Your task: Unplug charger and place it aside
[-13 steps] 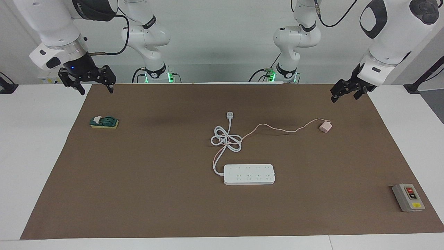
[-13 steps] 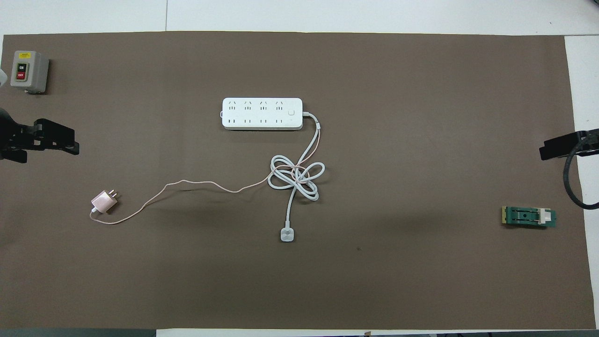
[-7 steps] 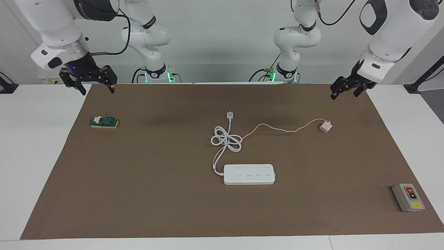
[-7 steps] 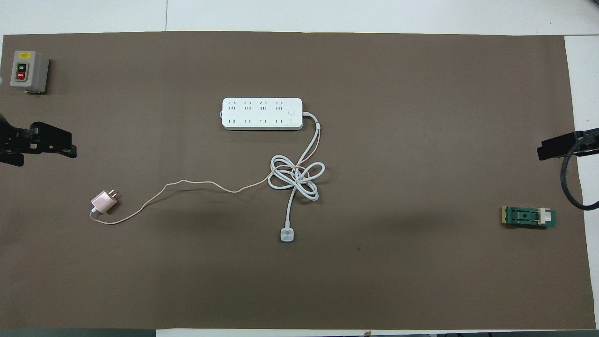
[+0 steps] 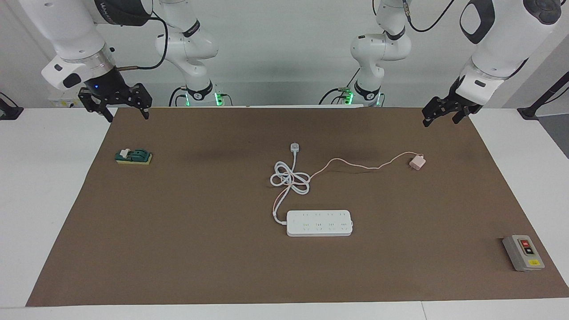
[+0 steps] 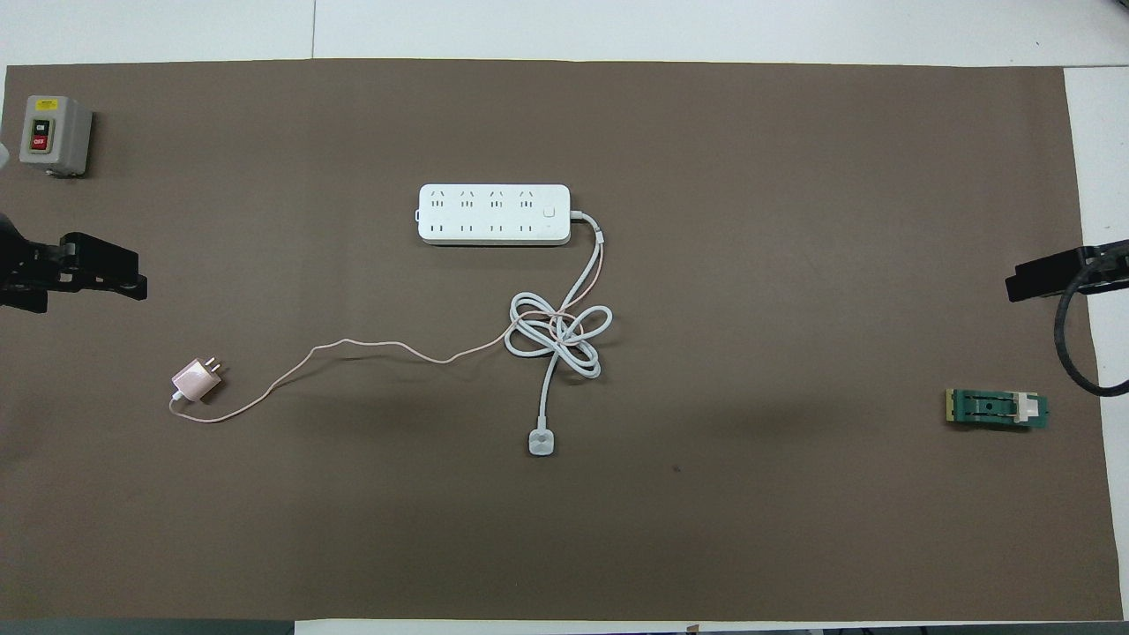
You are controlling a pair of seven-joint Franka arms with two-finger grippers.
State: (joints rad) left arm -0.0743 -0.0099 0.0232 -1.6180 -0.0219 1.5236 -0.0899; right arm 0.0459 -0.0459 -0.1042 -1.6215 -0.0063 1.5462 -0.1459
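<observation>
Charger [image 5: 417, 162] lies free on the brown mat [image 5: 200, 266], right of centre in the facing view and lower left in the overhead view [image 6: 196, 381], prongs bare and pointing at no socket; it is well apart from the power strip [image 5: 319, 222], so the unplugging looks done and it already sits aside, toward the left arm's end of the worktop [image 5: 40, 186]. Its thin pink cable [image 5: 355, 165] trails back to the middle of the frame, tangling through the coiled white cord [image 5: 290, 178] whose own plug [image 5: 294, 147] lies loose above the coil. Left end effector [image 5: 440, 116] hangs in the air at upper right of the facing view, over the mat's corner, fingers parted and holding nothing; likely parked clear of the cable. Right end effector [image 5: 119, 106] hangs at upper left over the mat's other top corner, fingers spread wide, empty, waiting. Green block [image 5: 133, 156] sits at left just below it; grey switch box [image 5: 523, 252] at lower right. Neither matters to the job.
</observation>
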